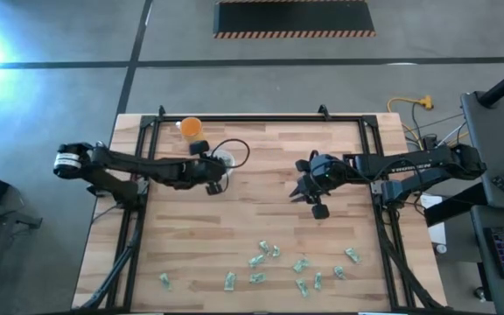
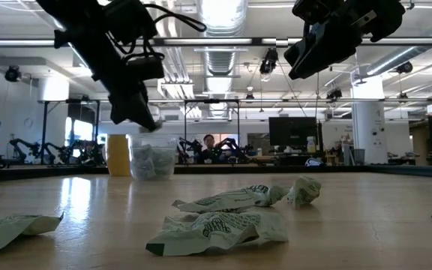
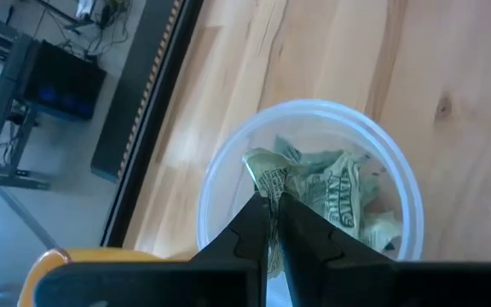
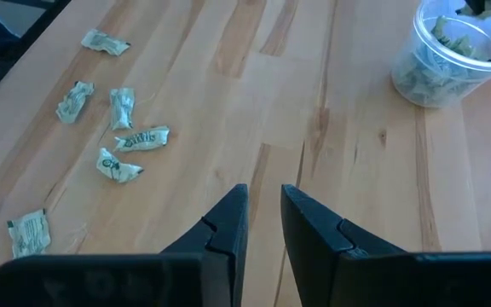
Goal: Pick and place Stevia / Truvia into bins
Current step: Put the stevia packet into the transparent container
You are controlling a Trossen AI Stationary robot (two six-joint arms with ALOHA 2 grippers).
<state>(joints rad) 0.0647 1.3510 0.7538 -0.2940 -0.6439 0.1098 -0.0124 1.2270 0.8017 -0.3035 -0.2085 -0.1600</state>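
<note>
My left gripper (image 3: 271, 203) is shut on a green-and-white Stevia sachet (image 3: 268, 175) just above the mouth of the clear plastic cup (image 3: 399, 183), which stands on the table toward the far left (image 1: 225, 161) and holds several crumpled sachets (image 3: 343, 196). My right gripper (image 4: 263, 203) hangs above bare wood at the table's middle right (image 1: 300, 191), fingers slightly apart with nothing between them. Several loose sachets (image 1: 274, 261) lie flat on the table near its front edge. My left gripper pinches the sachet between its two fingertips (image 3: 250, 217). A crumpled end of the paper (image 3: 267, 166) sticks out past the tips. The fingers slant down over the cup's mouth from the table's left. The sachet is lifted clear, above the sachets in the cup.
An orange cup (image 1: 191, 127) stands just beyond the clear one, near the far edge. A black frame (image 1: 261, 119) runs along the table's far edge and sides. Bare wood lies between the cup and the loose sachets (image 4: 130, 141).
</note>
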